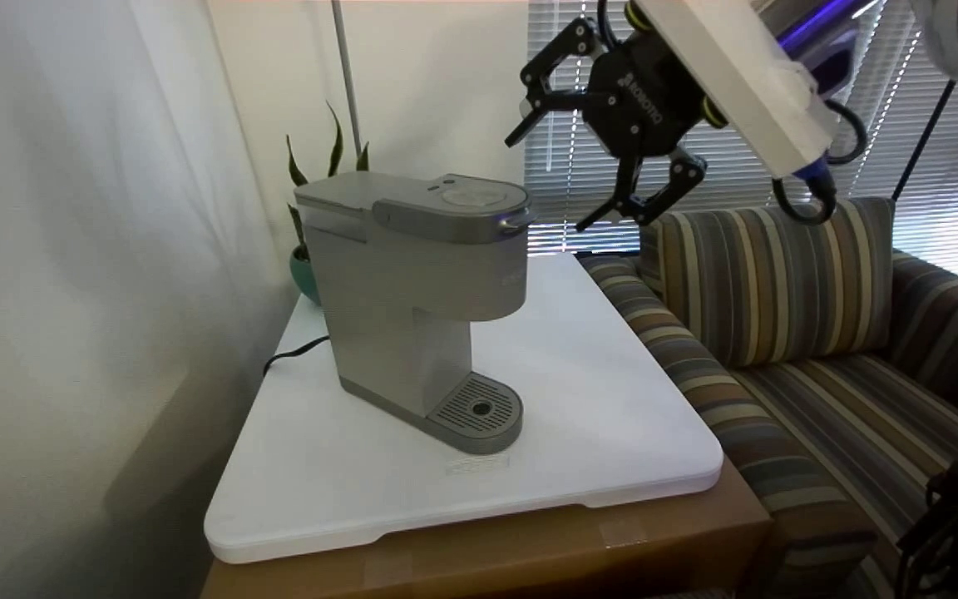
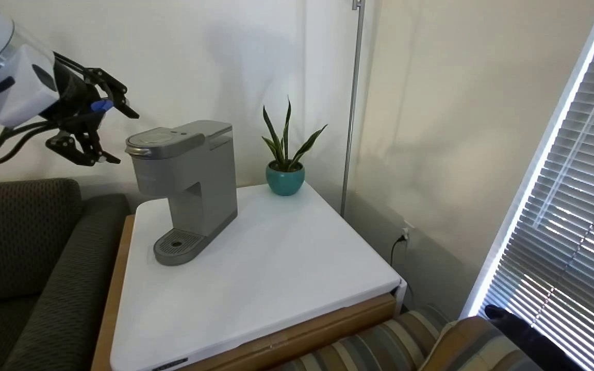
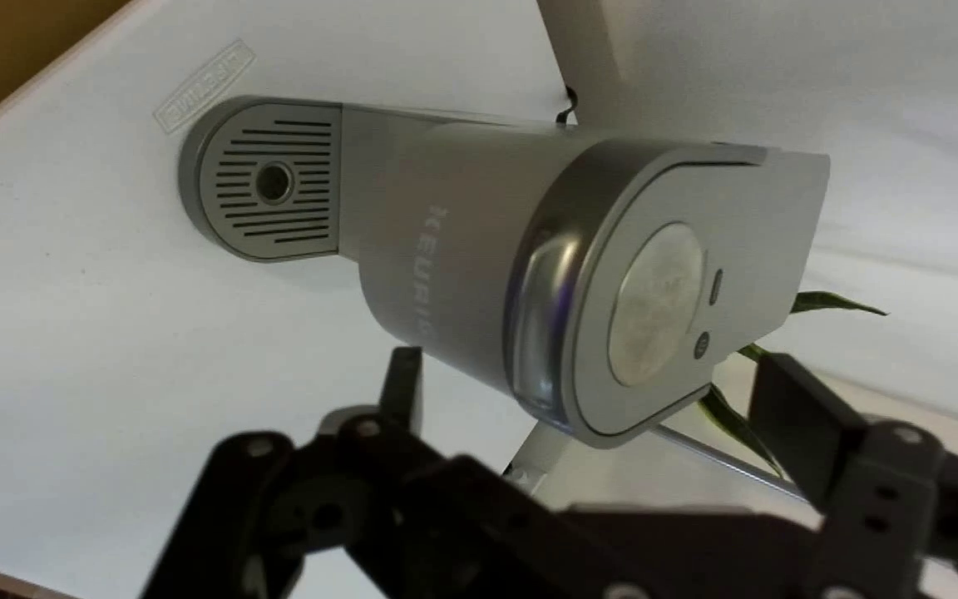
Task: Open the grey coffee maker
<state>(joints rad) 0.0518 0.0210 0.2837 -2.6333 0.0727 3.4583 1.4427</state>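
The grey coffee maker (image 1: 412, 266) stands upright on the white table; it also shows in an exterior view (image 2: 194, 159) and in the wrist view (image 3: 454, 241). Its top lid (image 1: 466, 204) lies shut, and the brew chamber is hidden. A shiny handle (image 3: 550, 316) runs along the lid's front edge. The round drip tray (image 3: 271, 179) sits at its base. My gripper (image 1: 547, 184) is wide open and empty in front of the lid, apart from it. In the wrist view the fingers (image 3: 591, 362) stand either side of the lid's front corner, with nothing between them gripped.
The white table (image 1: 612, 416) carries a teal pot with a plant (image 2: 285, 178) behind the machine. A black cord (image 1: 296, 349) leaves its back. A metal pole (image 2: 353, 103) stands by the wall. A striped armchair (image 1: 770, 291) adjoins the table.
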